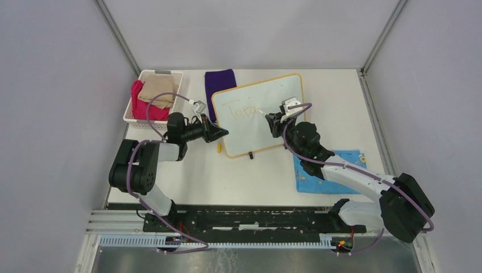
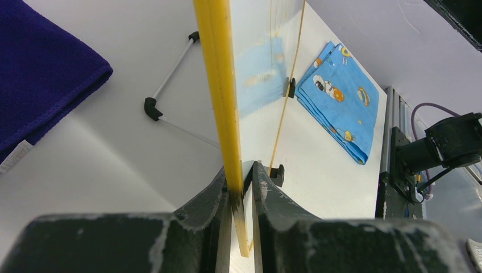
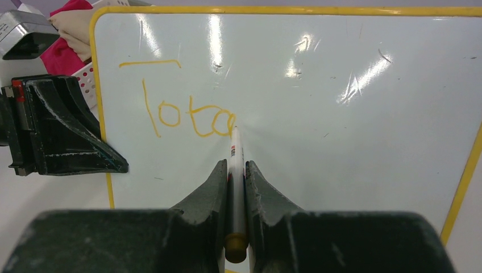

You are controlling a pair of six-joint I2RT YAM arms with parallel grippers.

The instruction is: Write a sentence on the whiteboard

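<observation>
The whiteboard (image 1: pixel 278 94) with its yellow frame stands tilted up near the middle of the table. My left gripper (image 1: pixel 223 133) is shut on its left edge; in the left wrist view the yellow frame (image 2: pixel 219 85) runs between the fingers of that gripper (image 2: pixel 239 170). My right gripper (image 3: pixel 233 165) is shut on a white marker (image 3: pixel 236 170). The marker's tip touches the board (image 3: pixel 341 142) at the end of the sentence (image 3: pixel 176 111), which reads "Tota" in yellow-orange. From above, the right gripper (image 1: pixel 271 118) is in front of the board, right of the letters (image 1: pixel 239 110).
A white basket (image 1: pixel 128 108) with red and beige cloths sits at the back left. A purple cloth (image 1: pixel 220 82) lies behind the board. A blue cartoon-print cloth (image 1: pixel 327 173) lies under the right arm. A small yellow cap (image 1: pixel 219 149) rests by the board's near-left corner.
</observation>
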